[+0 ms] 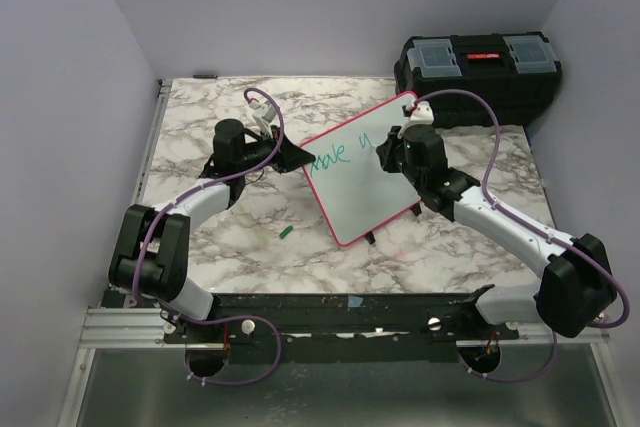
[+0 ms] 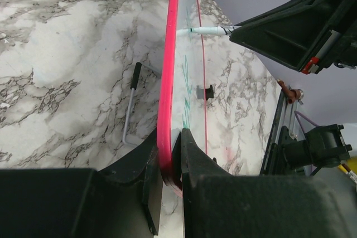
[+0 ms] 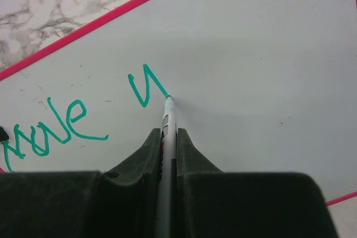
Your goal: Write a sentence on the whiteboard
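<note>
Nearest the lens, the right gripper [image 3: 169,137] is seen, its black fingers closed tightly on a marker [image 3: 167,116] whose body is mostly hidden between them. The tip is pressed on the glossy white board [image 3: 256,48], at the end of a green stroke; the writing is hard to read. The left gripper [image 2: 170,151] is clamped on the board's pink frame, at its 9 o'clock edge. The board is held at the centre of the marbled table [image 1: 200,117]. A wire leg [image 2: 129,110] is shown by the left wrist view. A small green piece [image 1: 286,233] lies at 7 o'clock of the board, and a black toolbox [image 1: 478,72] at 1 o'clock.
</note>
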